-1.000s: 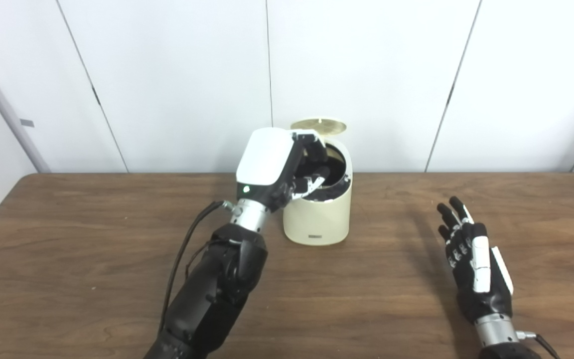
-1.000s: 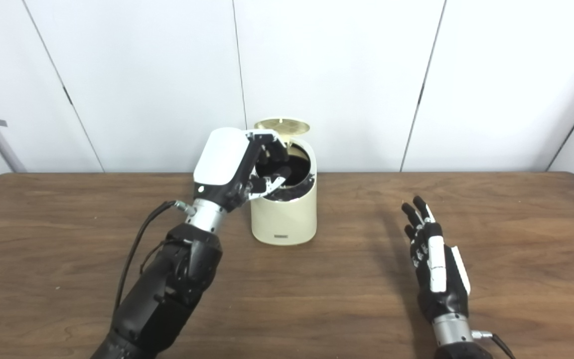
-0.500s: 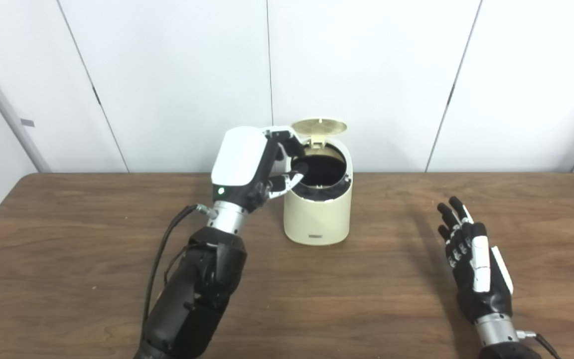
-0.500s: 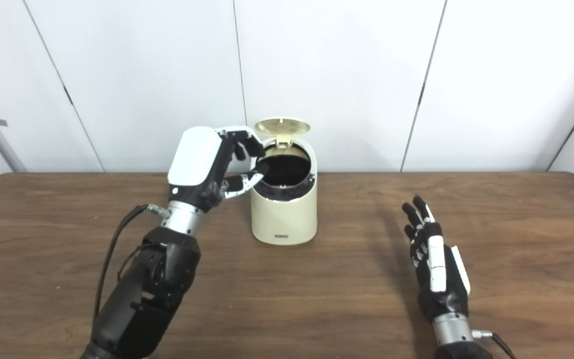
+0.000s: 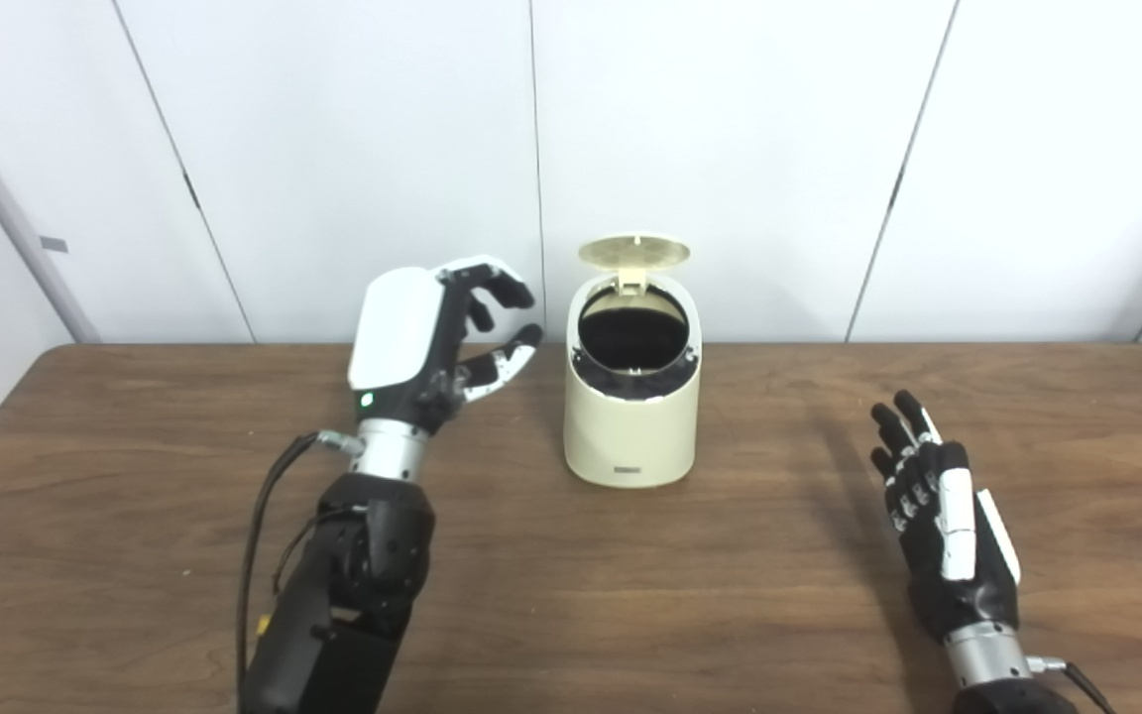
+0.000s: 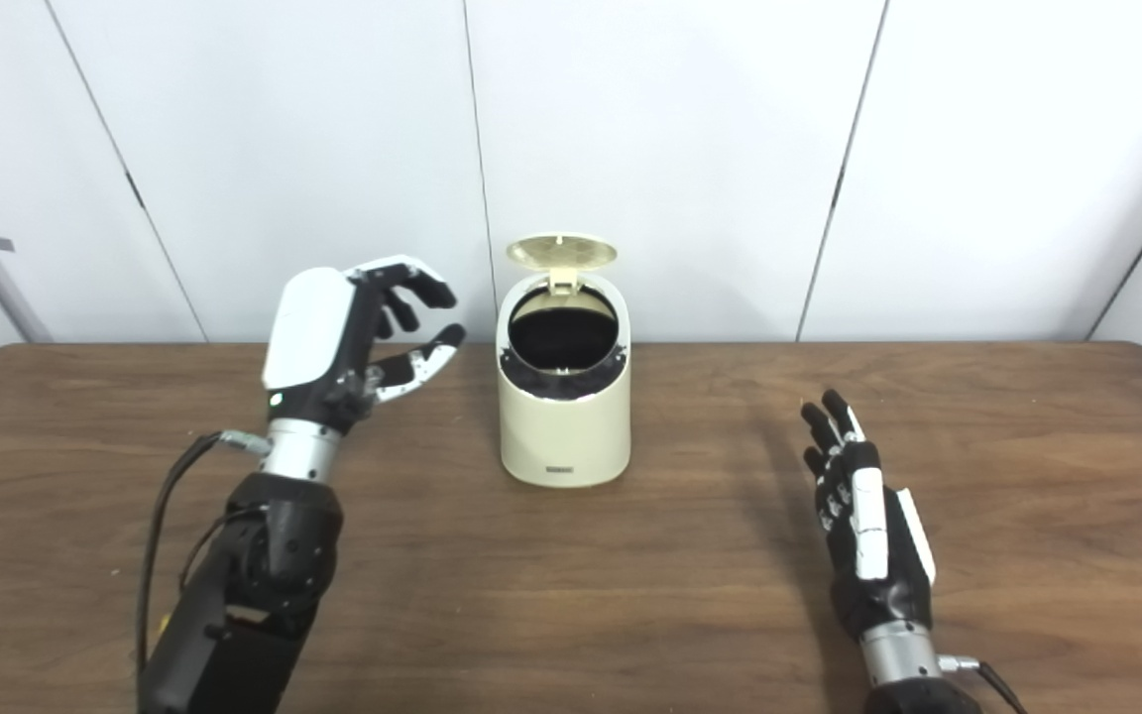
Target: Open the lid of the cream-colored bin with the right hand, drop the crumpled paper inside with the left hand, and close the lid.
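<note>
Cream-colored bin (image 5: 630,426) stands mid-table, lid (image 5: 633,252) raised. My left hand (image 5: 437,337) hovers left of it, fingers spread, empty. Right hand (image 5: 943,526) is held on edge, empty; it should press the lid down squarely.

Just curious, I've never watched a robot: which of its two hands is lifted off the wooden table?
The left hand, raised beside the cream-colored bin, fingers curled open. The right hand is held on edge, low over the table.
</note>
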